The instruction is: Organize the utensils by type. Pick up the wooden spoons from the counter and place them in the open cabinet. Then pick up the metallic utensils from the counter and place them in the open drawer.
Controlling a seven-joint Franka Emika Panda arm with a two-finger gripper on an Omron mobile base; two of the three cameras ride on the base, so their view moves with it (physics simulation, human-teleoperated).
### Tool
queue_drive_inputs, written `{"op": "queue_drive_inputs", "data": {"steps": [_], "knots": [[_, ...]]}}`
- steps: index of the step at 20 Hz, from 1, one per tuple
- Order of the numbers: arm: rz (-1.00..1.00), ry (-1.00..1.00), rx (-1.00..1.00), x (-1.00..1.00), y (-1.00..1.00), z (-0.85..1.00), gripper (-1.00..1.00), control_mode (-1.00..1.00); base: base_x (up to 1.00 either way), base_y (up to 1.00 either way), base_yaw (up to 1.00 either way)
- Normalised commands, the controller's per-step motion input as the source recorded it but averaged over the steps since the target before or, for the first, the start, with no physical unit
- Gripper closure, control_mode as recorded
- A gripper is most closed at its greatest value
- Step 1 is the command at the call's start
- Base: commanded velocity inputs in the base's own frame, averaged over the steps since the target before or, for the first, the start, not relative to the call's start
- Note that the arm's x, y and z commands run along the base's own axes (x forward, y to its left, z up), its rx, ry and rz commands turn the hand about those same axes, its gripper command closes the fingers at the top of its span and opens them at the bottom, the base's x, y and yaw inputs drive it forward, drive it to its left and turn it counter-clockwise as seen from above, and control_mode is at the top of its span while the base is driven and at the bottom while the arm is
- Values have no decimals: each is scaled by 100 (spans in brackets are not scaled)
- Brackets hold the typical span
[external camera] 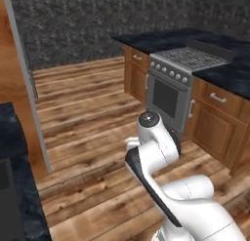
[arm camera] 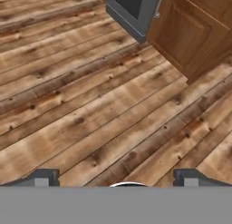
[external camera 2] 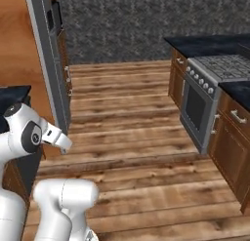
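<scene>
Clearly far from any utensils: left base view, black marble-look surface (external camera: 229,74) bare beside the steel stove (external camera: 188,59). Right base view, likewise. Hand view, tool (arm camera: 116,175) spread wide, empty; spoons possibly elsewhere — risk of driving blind.

A floor of knotty brown wooden planks (external camera: 88,137) is seen throughout. A dark grey speckled wall (external camera: 73,25) closes the far side. A silver oven with knobs (external camera 2: 202,106) is set between orange-brown base cabinets with silver handles (external camera: 217,120), and a tall grey panel edge (external camera 2: 49,64) is seen at the left.
</scene>
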Motion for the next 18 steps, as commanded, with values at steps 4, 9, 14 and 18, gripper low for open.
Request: {"op": "queue_drive_inputs", "data": {"steps": [4,9,14,18], "knots": [[0,0,0,0,0,0,-100,100,100,-30,3],[0,0,0,0,0,0,-100,100,81,-21,34],[0,0,0,0,0,0,-100,100,55,-12,81],[0,0,0,0,0,0,-100,100,43,-7,94]]}}
